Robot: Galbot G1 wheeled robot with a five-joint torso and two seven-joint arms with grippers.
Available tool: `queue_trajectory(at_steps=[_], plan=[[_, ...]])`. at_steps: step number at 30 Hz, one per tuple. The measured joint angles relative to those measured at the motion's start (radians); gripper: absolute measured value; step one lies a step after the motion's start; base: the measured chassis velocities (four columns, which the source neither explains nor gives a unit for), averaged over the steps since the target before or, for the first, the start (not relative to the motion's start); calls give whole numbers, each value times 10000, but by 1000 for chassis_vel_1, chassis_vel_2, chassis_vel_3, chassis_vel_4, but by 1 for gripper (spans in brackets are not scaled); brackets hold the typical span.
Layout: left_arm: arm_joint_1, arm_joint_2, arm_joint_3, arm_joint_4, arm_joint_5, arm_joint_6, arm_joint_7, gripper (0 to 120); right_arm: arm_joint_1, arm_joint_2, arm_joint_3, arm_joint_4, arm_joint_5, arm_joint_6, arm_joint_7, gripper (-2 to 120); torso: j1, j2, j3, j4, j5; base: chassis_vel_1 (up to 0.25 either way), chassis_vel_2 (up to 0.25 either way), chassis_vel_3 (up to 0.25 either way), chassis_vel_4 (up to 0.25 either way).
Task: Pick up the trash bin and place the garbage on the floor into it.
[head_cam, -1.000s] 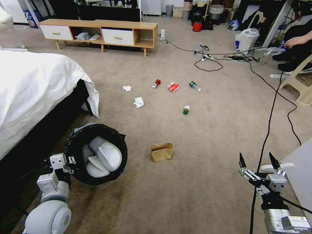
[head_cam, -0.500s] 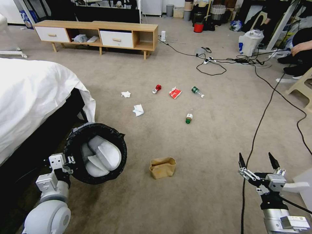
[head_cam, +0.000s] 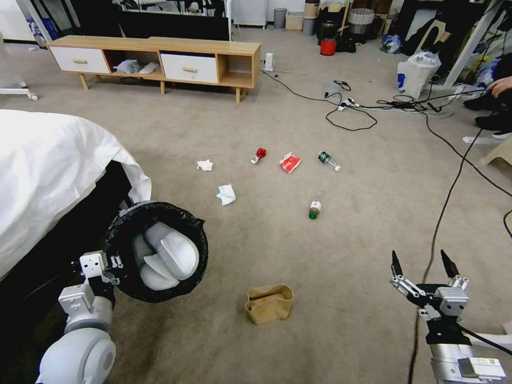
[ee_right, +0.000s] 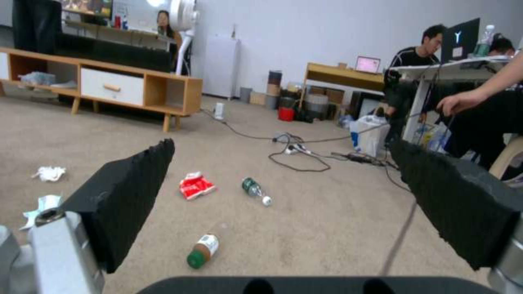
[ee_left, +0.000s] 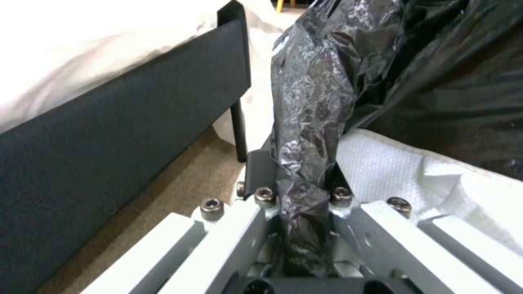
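One small round white plastic trash bin [head_cam: 165, 255] lined with a crinkly black bag hangs tilted at lower left of the head view, mouth facing the camera, white liner folds visible inside, just beside the white-sheeted bed [head_cam: 48, 170]. Left gripper [head_cam: 101, 269] is at its rim; the left wrist view fills in the detail: black bag plastic [ee_left: 308, 122] pinched between the clenched metal fingers [ee_left: 261, 179], dark bed frame [ee_left: 109, 134] close alongside.

Garbage on the beige carpet [head_cam: 346, 224]: crumpled brown paper bag [head_cam: 269, 303] nearest, near the bin. Farther out, two white tissues [head_cam: 226, 194] and [head_cam: 205, 165], a crushed red can [head_cam: 258, 155], a red-white snack wrapper [head_cam: 289, 162], two small plastic bottles [head_cam: 314, 209] and [head_cam: 328, 160].

Right gripper [head_cam: 424, 266] hovers at lower right, black-padded fingers spread wide, holding nothing. The right wrist view looks low across the floor between them: the near bottle [ee_right: 202, 250], far bottle [ee_right: 255, 190], wrapper [ee_right: 196, 185], both tissues at the edge [ee_right: 50, 173]; the paper bag and bin lie outside it. A black cable [head_cam: 442, 213] runs across the carpet on the right. Wooden low cabinet [head_cam: 154, 58] stands at the back.
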Motion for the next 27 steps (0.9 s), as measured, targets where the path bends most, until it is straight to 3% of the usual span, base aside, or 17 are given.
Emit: queue_trajectory(at_steps=[19,22,24,25,27], plan=[[50,-19,-21,-79,34,21,-31,1,96,-353,-910,167,-388,-909,192,100,-1,-2,-3,1,-1,0,0,0,0],[76,-41,-21,-79,80,37,-46,1,99,-826,-1291,166,-379,-1194,416,100,-1,-1,-2,0,0,0,0,0,0],[176,18,-12,-88,206,50,-60,1,63,-1870,-1866,155,-67,-1716,962,100,-1,-1,-2,2,1,0,0,0,0],[176,18,-12,-88,206,50,-60,1,63,-1870,-1866,155,-67,-1716,962,100,-1,-1,-2,2,1,0,0,0,0],[216,55,-17,-84,249,53,-54,1,47,-2814,-2247,38,519,-2027,1446,100,-1,-1,-3,1,3,0,0,0,0]])
